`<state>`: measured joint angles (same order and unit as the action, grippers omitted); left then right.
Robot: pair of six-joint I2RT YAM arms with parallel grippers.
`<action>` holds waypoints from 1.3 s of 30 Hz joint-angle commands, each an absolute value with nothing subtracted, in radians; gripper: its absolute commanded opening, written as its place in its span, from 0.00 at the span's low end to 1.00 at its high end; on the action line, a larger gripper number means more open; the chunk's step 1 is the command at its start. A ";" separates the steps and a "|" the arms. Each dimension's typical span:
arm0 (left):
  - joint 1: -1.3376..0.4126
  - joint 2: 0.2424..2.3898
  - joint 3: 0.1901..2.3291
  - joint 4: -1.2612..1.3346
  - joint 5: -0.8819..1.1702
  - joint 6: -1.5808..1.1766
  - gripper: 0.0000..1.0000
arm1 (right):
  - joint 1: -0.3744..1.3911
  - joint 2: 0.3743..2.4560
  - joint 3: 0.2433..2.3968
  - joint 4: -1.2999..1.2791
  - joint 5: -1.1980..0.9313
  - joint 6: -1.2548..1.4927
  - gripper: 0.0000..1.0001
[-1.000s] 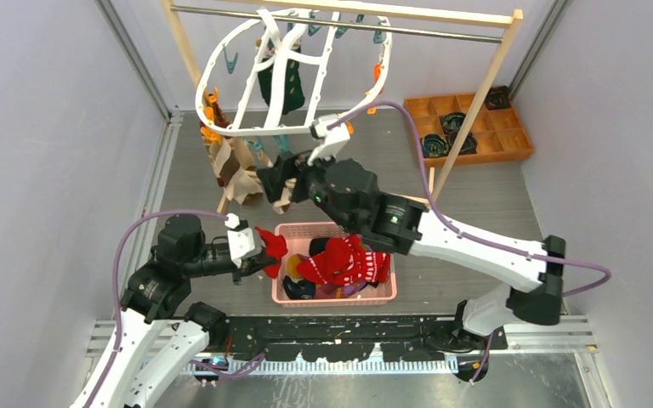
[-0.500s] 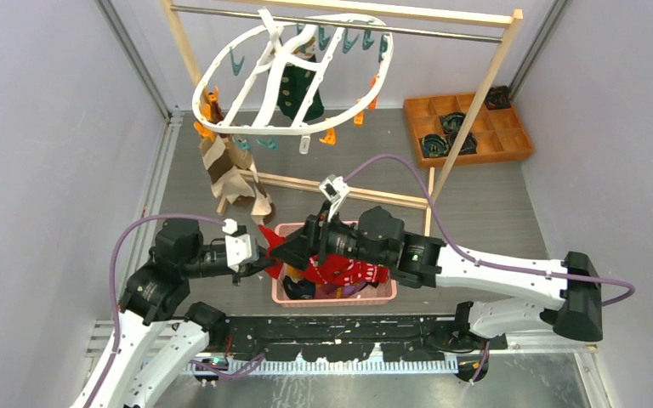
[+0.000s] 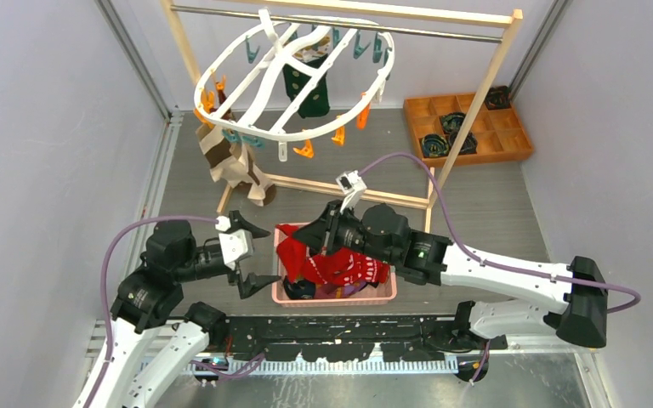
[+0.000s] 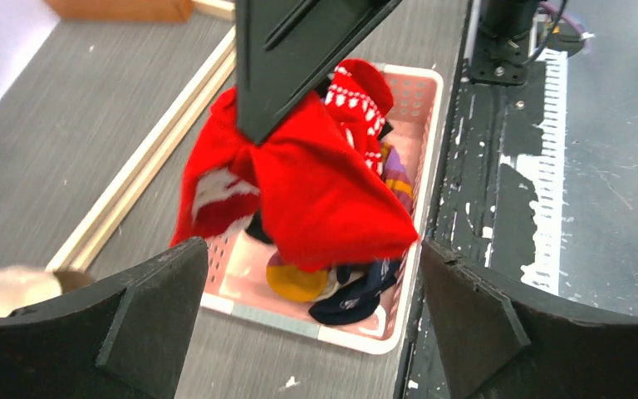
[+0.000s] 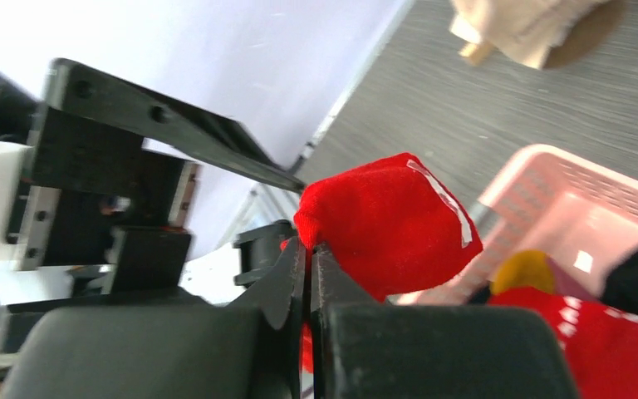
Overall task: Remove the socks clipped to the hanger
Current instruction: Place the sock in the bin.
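The white oval hanger point(image 3: 265, 78) hangs tilted from the rail at the back. Still clipped to it are a dark green sock point(image 3: 310, 87) and beige-brown socks point(image 3: 236, 166) at its left end. My right gripper point(image 3: 316, 241) point(image 5: 308, 248) is shut on a corner of a red sock point(image 3: 293, 257) point(image 4: 324, 191) point(image 5: 390, 223), which hangs over the left end of the pink basket point(image 3: 336, 297). My left gripper point(image 3: 253, 253) point(image 4: 311, 332) stands wide open just left of that sock, with nothing between its fingers point(image 4: 145, 307).
The pink basket point(image 4: 422, 125) holds several socks, red, navy, yellow and purple. The wooden rack's post point(image 3: 476, 102) and floor bar point(image 3: 340, 189) stand behind it. A wooden compartment tray point(image 3: 510, 144) sits at the back right. Grey walls close in both sides.
The left gripper has opened and let go of the red sock. The right gripper has shut on that sock over the basket. The hanger has swung.
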<state>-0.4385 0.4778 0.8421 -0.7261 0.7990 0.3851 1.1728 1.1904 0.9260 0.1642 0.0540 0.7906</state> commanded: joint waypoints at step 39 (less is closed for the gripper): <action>-0.352 0.732 1.185 -0.896 0.485 0.059 1.00 | 1.155 1.340 0.444 0.521 0.322 0.702 0.57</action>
<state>-0.3645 0.6979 1.0992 -0.8158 0.4801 0.0353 1.1736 1.3849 0.4118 0.4137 0.3279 0.7429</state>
